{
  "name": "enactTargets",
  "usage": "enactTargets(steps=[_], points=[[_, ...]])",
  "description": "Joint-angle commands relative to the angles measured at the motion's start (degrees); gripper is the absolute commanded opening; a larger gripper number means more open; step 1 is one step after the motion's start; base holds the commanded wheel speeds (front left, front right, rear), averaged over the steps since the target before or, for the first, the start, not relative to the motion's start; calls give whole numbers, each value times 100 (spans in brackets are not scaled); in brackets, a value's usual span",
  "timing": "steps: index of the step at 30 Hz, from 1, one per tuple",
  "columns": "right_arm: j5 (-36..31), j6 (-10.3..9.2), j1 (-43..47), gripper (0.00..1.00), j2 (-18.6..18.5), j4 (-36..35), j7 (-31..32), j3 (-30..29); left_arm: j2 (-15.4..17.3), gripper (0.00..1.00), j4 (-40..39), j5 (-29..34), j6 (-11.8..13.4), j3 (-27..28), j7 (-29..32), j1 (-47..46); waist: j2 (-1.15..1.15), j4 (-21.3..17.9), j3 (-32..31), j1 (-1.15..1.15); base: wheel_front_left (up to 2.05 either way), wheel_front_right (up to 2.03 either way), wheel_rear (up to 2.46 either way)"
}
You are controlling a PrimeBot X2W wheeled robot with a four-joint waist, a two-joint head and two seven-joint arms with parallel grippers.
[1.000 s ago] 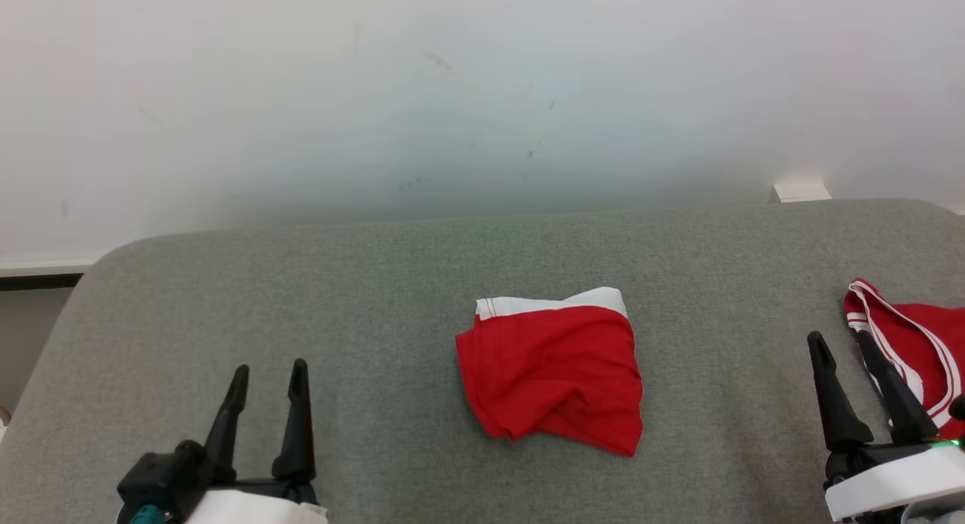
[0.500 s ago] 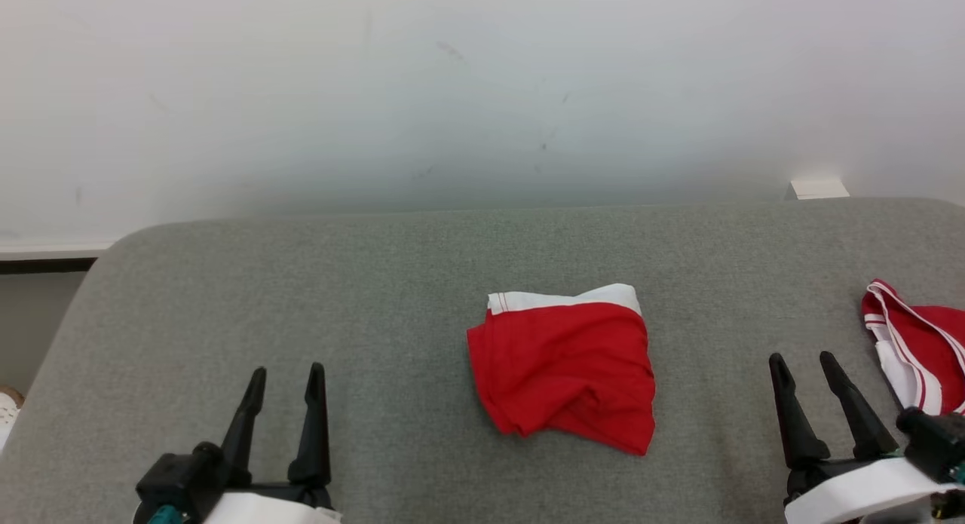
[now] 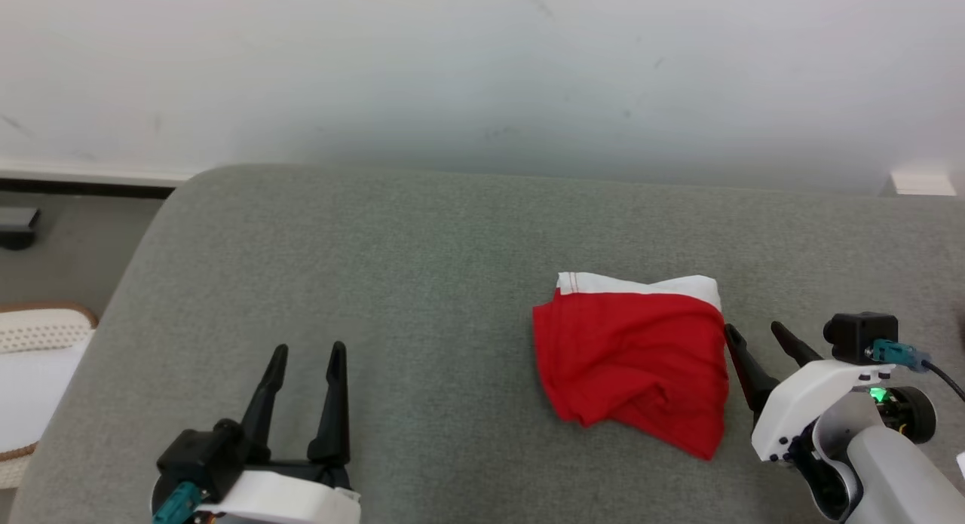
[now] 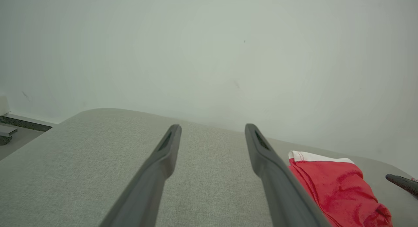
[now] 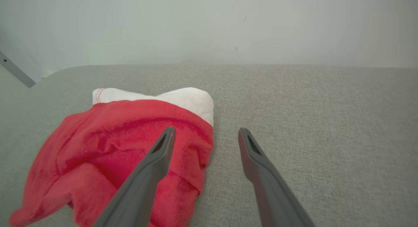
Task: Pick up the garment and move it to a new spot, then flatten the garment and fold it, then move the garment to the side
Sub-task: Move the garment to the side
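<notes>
Over the front-left part of the grey padded surface (image 3: pixel 422 237) the left gripper (image 3: pixel 309 347) hangs with its jaws released and nothing between them, well apart from the cloth. Right of the middle, nearer the front edge than the back, lies the red garment (image 3: pixel 633 358), a rumpled, roughly doubled bundle with its white waistband (image 3: pixel 641 284) turned toward the back edge. Just beside its right border sits the right gripper (image 3: pixel 753 329), jaws spread and empty. From its wrist view, one finger (image 5: pixel 153 161) stands over the red cloth and the other over bare upholstery. To lift it cleanly, I'd say it should come down straddling that border and pinch through all the layers, not only the top one, so the bundle doesn't fall open.
</notes>
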Motion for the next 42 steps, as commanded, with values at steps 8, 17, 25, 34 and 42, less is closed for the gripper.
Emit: enactTargets(steps=[8, 17, 25, 34, 42], points=[[253, 2, -733, 100, 175, 1442, 965, 171, 21, 100, 26, -88, 13, -52, 2, -140, 0, 451, 276, 0, 0, 0, 0], [640, 3, -894, 0, 318, 1834, 1222, 422, 20, 100, 78, -119, 66, -84, 2, -132, 0, 488, 239, 0, 0, 0, 0], [847, 3, -1037, 0, 188, 1803, 597, 517, 20, 100, 101, -35, -68, -134, 2, 5, 0, 109, -122, 0, 0, 0, 0], [1166, 3, -1021, 0, -34, 1399, 649, 830, 20, 100, 123, -61, -222, -499, 2, 39, 0, -742, -347, 0, 0, 0, 0], [1462, 3, -930, 0, -246, 943, 653, 1036, 20, 100, 254, -173, -255, -971, 3, -116, 0, -1661, -342, 0, 0, 0, 0]])
